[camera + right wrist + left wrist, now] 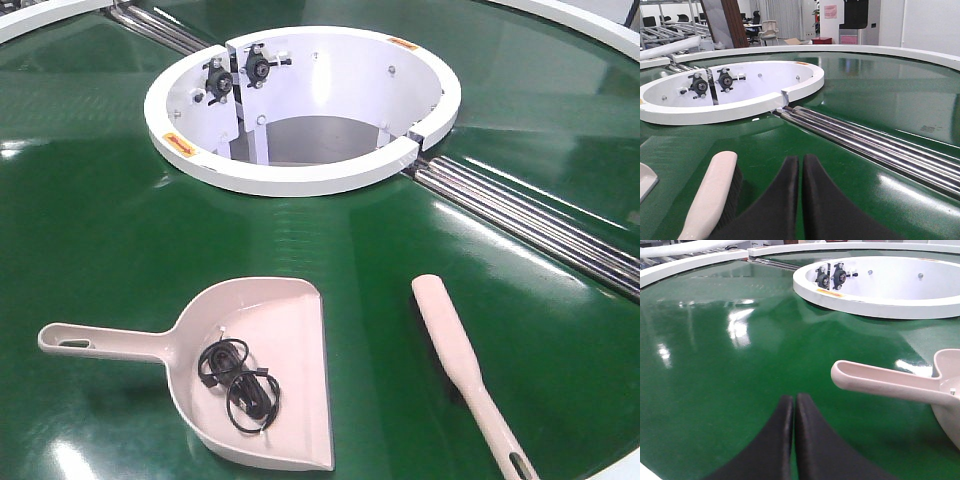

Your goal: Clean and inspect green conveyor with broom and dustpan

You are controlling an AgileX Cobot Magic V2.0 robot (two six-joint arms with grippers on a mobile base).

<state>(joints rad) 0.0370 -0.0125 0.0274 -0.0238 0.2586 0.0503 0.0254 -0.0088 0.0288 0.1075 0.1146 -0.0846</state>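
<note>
Glossy green conveyor (90, 230) carries both tools: I see the dustpan (262, 372) handle lying toward 2 o'clock of my closed, empty left pincer (794, 405), and the broom (709, 192) running 6-to-12 at 9 o'clock of my closed right pincer (801, 165).

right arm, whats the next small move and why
Probably open the right gripper, whose jaws look shut and empty, and shift it left over the broom. The broom lies free on the green conveyor, untouched, and the dustpan already holds a black cable.
</note>
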